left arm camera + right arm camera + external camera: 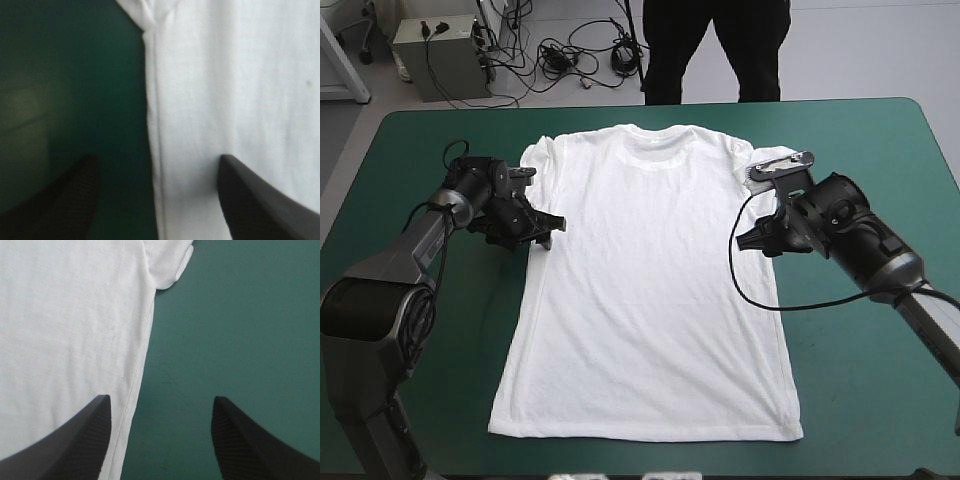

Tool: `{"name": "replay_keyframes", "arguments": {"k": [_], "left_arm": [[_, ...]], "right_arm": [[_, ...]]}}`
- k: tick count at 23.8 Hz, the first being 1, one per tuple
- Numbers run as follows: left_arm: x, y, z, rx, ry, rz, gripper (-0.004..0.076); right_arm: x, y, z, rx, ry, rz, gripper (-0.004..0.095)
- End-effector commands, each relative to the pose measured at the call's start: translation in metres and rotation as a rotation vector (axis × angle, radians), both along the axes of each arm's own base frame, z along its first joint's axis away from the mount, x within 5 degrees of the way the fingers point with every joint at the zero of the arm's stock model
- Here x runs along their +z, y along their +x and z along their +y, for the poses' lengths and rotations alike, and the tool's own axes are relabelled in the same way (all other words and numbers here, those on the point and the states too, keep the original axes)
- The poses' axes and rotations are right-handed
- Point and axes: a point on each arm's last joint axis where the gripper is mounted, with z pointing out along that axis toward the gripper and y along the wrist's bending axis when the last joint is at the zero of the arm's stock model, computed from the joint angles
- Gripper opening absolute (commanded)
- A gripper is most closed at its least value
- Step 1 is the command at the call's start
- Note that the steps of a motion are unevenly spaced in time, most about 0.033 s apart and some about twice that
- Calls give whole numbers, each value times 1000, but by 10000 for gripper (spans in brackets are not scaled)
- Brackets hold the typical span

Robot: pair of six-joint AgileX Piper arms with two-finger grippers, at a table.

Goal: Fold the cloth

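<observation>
We see the T-shirt (645, 290) lying flat.
Our left hand (553, 228) and right hand (748, 238) stand apart, each straddling one side edge on the teal-green surface (860, 380).

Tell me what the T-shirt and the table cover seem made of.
The T-shirt: thin white knit, probably cotton, matte; fine weave texture shows close up. The teal-green cover: smooth sheet, possibly vinyl or rubber; faint sheen, no wrinkles.

The left arm (415, 245) reaches in low from its side, and the left gripper (548, 226) points toward the middle with its fingers (260, 200) spread wide. The right arm (865, 240) reaches in higher from the other side. The right gripper (750, 240) faces inward, its fingers (75, 440) only partly spread.
</observation>
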Motion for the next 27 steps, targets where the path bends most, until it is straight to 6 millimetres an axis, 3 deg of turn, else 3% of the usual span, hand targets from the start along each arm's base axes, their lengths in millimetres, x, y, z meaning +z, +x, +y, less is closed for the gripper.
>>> {"name": "replay_keyframes", "arguments": {"k": [1, 6, 13, 20, 25, 27], "left_arm": [[29, 2, -2, 5, -31, -87, 430], [29, 3, -2, 8, -32, -92, 237], [30, 6, -3, 4, -40, -133, -3], [30, 5, -9, -29, -59, -134, -9], [31, 5, -14, -39, -61, -142, -9], [31, 5, -16, -46, -60, -146, -9]], "right_arm": [[14, 7, 2, 23, 20, -100, 563], [-6, 28, -1, -22, 63, -60, 563], [-52, 59, -5, -48, 23, 61, 564], [-96, 84, -1, -61, 74, 129, 564], [-110, 90, -3, -61, 126, 174, 563], [-121, 90, -1, -51, 122, 231, 497]]}}
